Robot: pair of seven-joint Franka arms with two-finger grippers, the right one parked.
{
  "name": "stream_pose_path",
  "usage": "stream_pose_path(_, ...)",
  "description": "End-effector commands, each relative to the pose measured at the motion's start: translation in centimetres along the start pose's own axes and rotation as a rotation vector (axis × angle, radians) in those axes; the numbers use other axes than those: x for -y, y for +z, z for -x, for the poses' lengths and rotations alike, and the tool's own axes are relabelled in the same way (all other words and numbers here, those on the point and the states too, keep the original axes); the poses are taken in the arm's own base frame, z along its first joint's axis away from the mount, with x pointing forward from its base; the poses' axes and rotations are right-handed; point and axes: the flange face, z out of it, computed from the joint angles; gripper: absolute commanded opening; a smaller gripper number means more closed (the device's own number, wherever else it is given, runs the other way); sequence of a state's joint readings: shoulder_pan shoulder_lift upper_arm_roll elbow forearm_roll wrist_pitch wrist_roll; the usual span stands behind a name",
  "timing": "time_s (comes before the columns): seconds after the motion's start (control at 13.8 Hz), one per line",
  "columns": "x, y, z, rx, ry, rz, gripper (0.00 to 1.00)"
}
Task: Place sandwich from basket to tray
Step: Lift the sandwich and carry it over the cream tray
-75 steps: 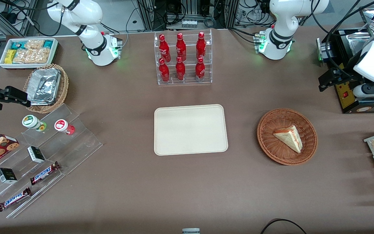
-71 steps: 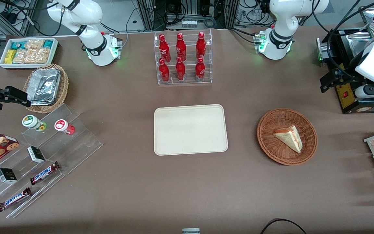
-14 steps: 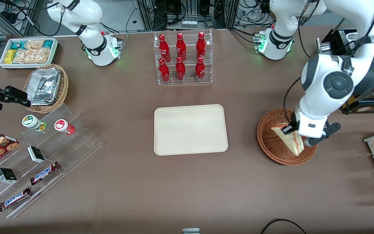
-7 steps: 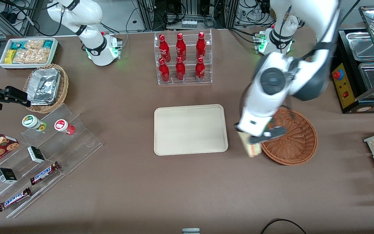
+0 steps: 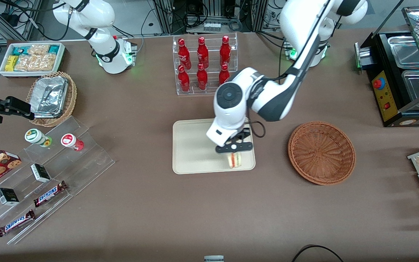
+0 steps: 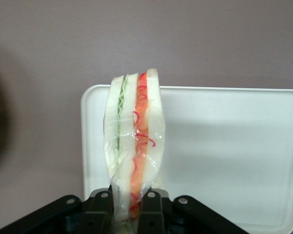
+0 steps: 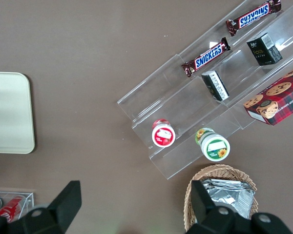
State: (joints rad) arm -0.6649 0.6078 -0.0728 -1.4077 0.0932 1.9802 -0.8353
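My gripper (image 5: 233, 153) hangs over the cream tray (image 5: 195, 145), above the corner nearest the front camera on the basket's side, and is shut on the sandwich (image 5: 235, 160). In the left wrist view the plastic-wrapped sandwich (image 6: 134, 141) stands on edge between the black fingers (image 6: 151, 214), showing white bread with green and red-orange layers, the tray (image 6: 224, 146) beneath it. The reddish-brown wicker basket (image 5: 321, 153) lies toward the working arm's end of the table with nothing in it.
A clear rack of red bottles (image 5: 204, 65) stands farther from the front camera than the tray. Stepped acrylic shelves (image 5: 46, 174) with snack bars and cups, a tan foil-container basket (image 5: 51, 98) and a white snack bin (image 5: 31, 58) lie toward the parked arm's end.
The gripper has carried the sandwich out of the basket and sideways to above the tray's corner. The basket is now bare.
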Motion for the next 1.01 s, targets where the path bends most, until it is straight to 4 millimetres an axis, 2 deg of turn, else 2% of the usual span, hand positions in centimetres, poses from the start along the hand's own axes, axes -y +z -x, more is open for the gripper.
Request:
stream_pose_path(0.0, -3.0, 1.2, 0.5, -0.046, 0.0, 0.03, 0.0)
stream_pose_path(0.36, -6.6, 5.4, 3.1, -0.063, 0.062, 0.048, 0.0)
stream_pose_path(0.8, -7.6, 8.9, 4.0, -0.067, 0.098, 0.023, 0.0)
stream_pose_path(0.94, -7.6, 9.5, 4.1, -0.064, 0.098, 0.017, 0.0)
